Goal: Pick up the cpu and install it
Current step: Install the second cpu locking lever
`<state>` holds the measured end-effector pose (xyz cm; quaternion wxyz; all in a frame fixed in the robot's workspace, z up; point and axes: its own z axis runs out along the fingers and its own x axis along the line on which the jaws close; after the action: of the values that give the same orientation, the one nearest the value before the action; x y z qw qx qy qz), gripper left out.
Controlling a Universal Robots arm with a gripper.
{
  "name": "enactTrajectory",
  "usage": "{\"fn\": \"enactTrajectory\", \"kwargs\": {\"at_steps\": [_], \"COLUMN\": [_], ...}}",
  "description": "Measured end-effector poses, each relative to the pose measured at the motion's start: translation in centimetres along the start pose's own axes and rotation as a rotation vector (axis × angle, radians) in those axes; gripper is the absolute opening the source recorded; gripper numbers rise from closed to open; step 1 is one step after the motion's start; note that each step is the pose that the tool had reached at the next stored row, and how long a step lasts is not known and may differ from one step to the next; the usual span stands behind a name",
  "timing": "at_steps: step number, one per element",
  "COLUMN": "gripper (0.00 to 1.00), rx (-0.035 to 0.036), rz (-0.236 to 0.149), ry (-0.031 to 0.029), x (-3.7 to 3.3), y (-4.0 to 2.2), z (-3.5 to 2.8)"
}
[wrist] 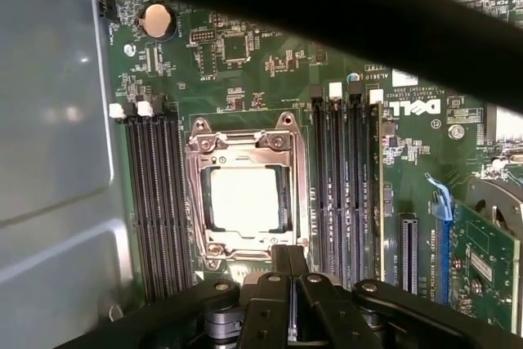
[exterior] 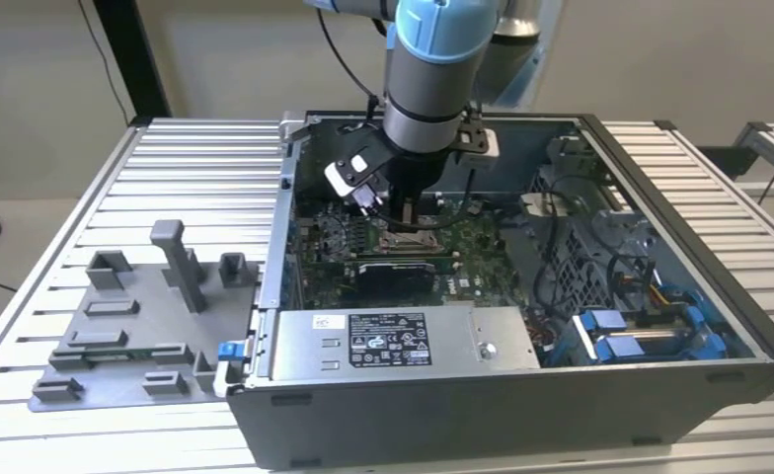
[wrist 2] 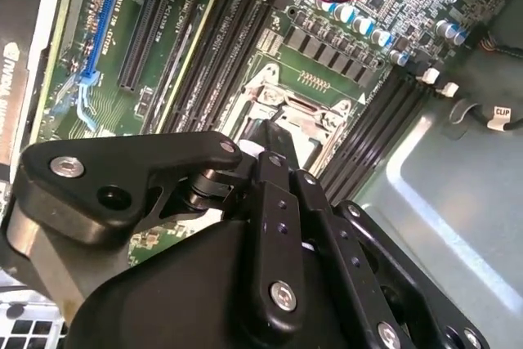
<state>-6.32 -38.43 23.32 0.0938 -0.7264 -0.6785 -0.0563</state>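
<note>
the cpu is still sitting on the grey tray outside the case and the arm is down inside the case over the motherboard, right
Not quite. The cpu is not on the grey tray; the first wrist view shows it lying in the metal-framed socket on the motherboard. The rest holds: in the exterior view the arm reaches down inside the case over the motherboard.

You're looking at a lab or test bench; a robot arm (exterior: 426,69) reaches into an open computer case (exterior: 519,395) on a ribbed aluminium table (exterior: 44,227); a grey plastic tray (exterior: 123,336) sits beside it; plain wall (exterior: 229,49) behind.
</note>
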Motion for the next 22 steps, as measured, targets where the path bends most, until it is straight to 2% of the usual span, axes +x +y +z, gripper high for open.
{"fn": "enactTrajectory", "kwargs": {"at_steps": [9,15,22], "gripper": [0.0,0.0,0.0], "rx": [-0.0001,0.0057,0.006], "rz": [0.0,0.002,0.001], "ry": [0.0002,-0.0003,-0.0001], "x": [0.0,0.0,-0.15], "y": [-0.05,-0.05,-0.15], "z": [0.02,0.02,0.58]}}
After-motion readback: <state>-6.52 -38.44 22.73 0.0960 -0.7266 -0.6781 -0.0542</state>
